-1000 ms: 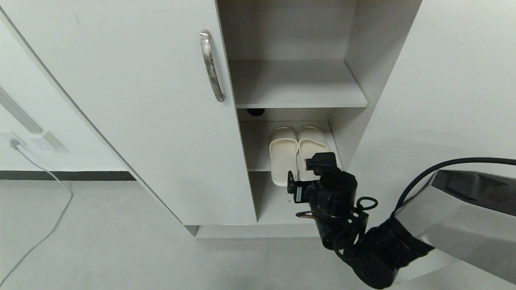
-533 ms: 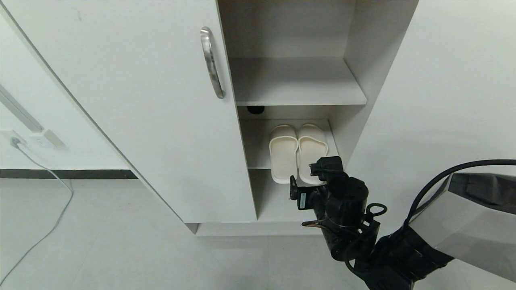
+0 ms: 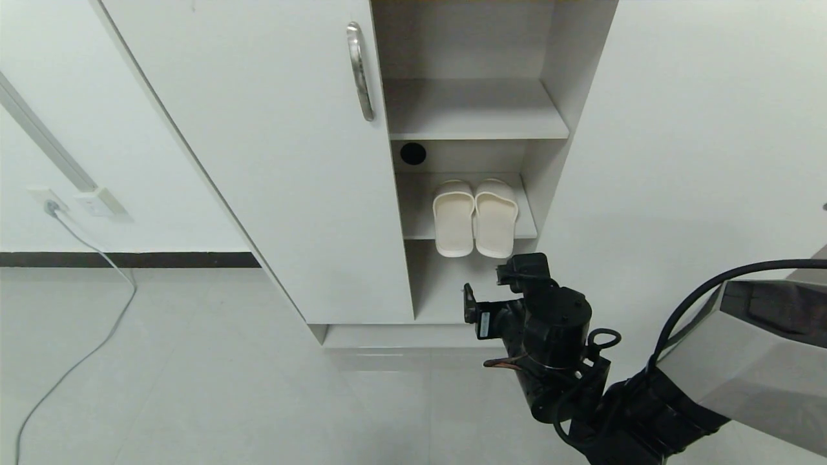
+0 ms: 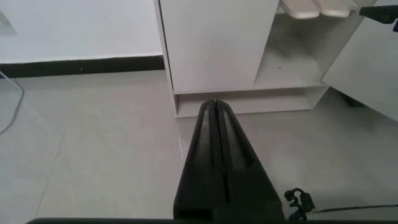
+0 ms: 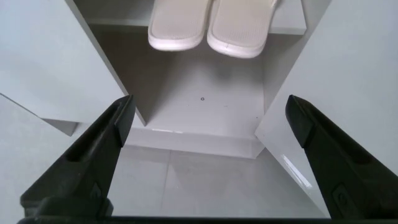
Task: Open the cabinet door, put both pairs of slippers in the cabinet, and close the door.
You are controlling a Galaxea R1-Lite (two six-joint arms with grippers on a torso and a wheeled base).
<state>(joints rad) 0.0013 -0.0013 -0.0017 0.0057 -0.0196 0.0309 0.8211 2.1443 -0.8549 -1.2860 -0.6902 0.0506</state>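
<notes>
Grey tile floor (image 3: 194, 387), white cabinet (image 3: 549, 110), door (image 3: 271, 161) swung wide. One pair is in.
Head: slippers (image 3: 475, 216) sit side by side on the lower shelf (image 3: 417, 213), heels overhanging its front edge; right gripper (image 3: 497, 290) is low, in front of the bottom compartment (image 3: 446, 290), apart from them. Left wrist: left gripper (image 4: 215, 109) has its fingers pressed together with nothing between, over the floor before the cabinet base. Right wrist: right gripper (image 5: 210, 109) fingers spread wide, empty, slippers (image 5: 214, 22) beyond. My read: retreat step. Pull straight out, stay below those heels, don't clip the door edge. Nudge the heels inward before closing, or the door may catch.
</notes>
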